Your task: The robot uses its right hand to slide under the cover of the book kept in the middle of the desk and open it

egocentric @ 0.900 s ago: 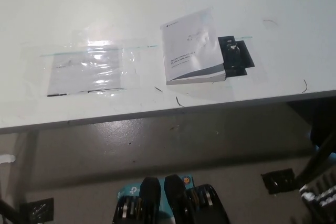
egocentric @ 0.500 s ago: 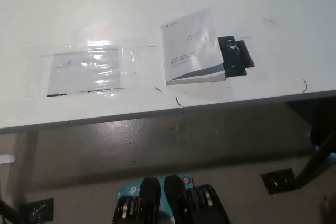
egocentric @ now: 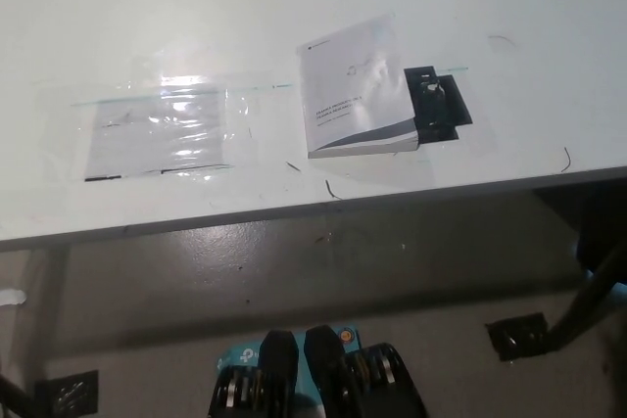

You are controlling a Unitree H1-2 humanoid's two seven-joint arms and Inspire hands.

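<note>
One book (egocentric: 359, 90) lies shut on the white bench (egocentric: 245, 7), a little toward three o'clock of the bench's middle and close to its near edge, cover up and slightly askew. Its page edges face six o'clock; I cannot tell which side the cover would lift from. Touching it at three o'clock is one small black holder (egocentric: 437, 105), partly tucked under the book, perhaps there to keep it from sliding when the cover is pushed. Well apart at nine o'clock sits one clear plastic sleeve (egocentric: 162, 129), flat and glinting, apparently taped down along a strip. Only the tip of the left robot hand is in sight, so I cannot tell whether either hand is open or closed, or holding anything. The cover is untouched; the opening has not yet begun, as I judge it.
</note>
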